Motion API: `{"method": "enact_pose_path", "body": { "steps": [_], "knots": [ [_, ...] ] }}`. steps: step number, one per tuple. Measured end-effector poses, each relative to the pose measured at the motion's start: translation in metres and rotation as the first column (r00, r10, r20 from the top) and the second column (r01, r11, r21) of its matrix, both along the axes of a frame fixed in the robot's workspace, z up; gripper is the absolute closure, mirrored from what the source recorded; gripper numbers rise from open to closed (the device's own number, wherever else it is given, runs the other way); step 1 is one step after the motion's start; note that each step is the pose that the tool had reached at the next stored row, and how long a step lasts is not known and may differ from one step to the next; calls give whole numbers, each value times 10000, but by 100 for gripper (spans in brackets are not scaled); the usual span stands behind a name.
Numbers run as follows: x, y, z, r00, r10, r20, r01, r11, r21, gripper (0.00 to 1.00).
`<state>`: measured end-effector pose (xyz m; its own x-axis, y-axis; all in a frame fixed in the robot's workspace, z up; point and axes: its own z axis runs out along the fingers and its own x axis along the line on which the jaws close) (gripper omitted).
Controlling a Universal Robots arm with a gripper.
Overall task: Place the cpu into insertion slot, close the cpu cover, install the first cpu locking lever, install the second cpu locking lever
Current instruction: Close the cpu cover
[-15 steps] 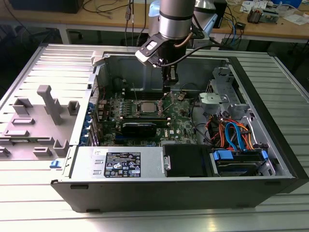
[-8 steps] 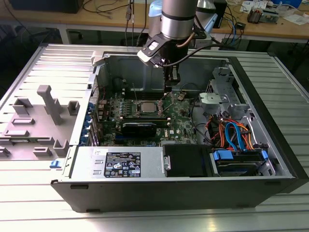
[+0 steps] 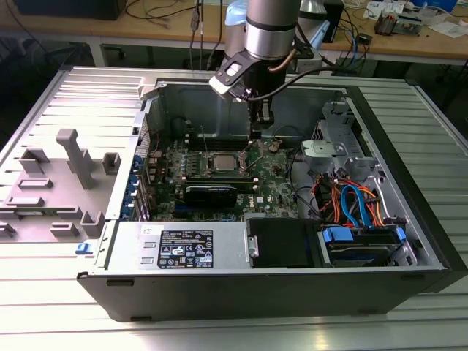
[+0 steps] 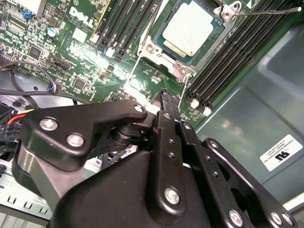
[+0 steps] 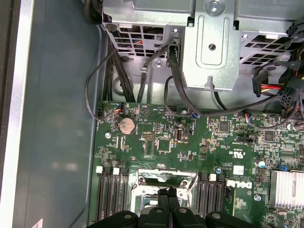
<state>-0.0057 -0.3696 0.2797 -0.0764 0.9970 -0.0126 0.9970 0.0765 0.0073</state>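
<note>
The cpu [image 4: 190,29], a silver-grey square, lies in the insertion slot [image 3: 221,162] on the green motherboard. The cpu cover [image 4: 167,58], a thin silver frame, lies flat around it. One thin wire locking lever [image 4: 266,11] sticks out sideways from the socket's corner over the memory slots. A second wire lever [image 4: 134,71] runs along the socket's other side. My gripper [image 3: 262,124] hangs just above the board beside the socket, on the exterior view's right of it. Its black fingers [image 5: 164,205] are pressed together, holding nothing. In the second wrist view the gripper [image 4: 165,96] points at the socket's corner.
Black memory slots [image 4: 228,61] flank the socket. A metal drive cage [image 5: 211,47] with black cables stands beyond the board. A finned heat sink [image 5: 287,187] is nearby. The case walls [image 3: 219,110] enclose the board. Grey fixtures [image 3: 73,157] stand at the exterior view's left.
</note>
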Motion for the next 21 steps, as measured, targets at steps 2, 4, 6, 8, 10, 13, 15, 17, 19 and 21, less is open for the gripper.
{"method": "enact_pose_path", "body": {
  "steps": [2, 4, 6, 8, 10, 13, 15, 17, 19, 21],
  "knots": [
    [3, 0, 0, 10000, 1, 0, -1, 10000, -1, 89],
    [3, 0, 0, 10000, 1, 0, -1, 10000, 0, 89],
    [3, 0, 0, 10000, 1, -1, -1, 10000, 0, 89],
    [4, 0, 0, 10000, 2, 0, -2, 10000, 0, 89],
    [4, 0, 0, 10000, 1, 0, -1, 10000, -1, 89],
    [24, 0, 0, 10000, 2, 0, -2, 10000, 0, 89],
    [68, 1, 0, 10000, 2, 0, -2, 10000, 0, 89],
    [85, 1, -2, 10000, 1, 0, -1, 10000, -1, 89],
    [159, 1, -3, 10000, 1, 0, -1, 10000, 0, 89],
    [210, 1, -4, 10000, 2, 0, -2, 10000, 1, 89]
  ]
}}
